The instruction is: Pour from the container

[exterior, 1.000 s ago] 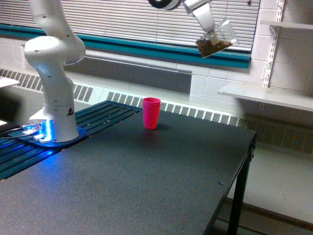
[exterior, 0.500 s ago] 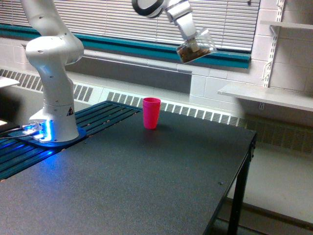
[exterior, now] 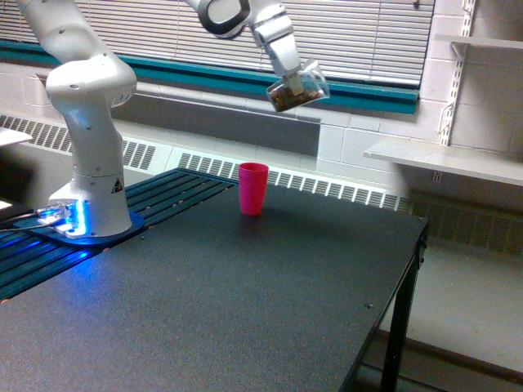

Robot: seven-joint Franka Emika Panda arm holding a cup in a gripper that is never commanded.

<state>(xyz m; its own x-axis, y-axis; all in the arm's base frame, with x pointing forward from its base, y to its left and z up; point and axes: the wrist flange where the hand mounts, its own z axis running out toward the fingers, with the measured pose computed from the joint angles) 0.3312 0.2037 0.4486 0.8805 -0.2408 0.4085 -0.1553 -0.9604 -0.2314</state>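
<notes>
Across the wide black counter (exterior: 245,310), bare surface runs from the opaque pink-red plastic cup (exterior: 252,188) to the edge at the exterior view's right. High above that cup, the hand (exterior: 288,75) is closed on the small clear plastic cup (exterior: 299,88), tilted, brown bits pooled in its lower side.

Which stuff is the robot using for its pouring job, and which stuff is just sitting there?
Part of the job:
- clear cup with brown bits inside, held tilted in the gripper
- pink cup, upright on the black table, probably the target

Just there:
- white shelves on the wall
- window blinds
</notes>
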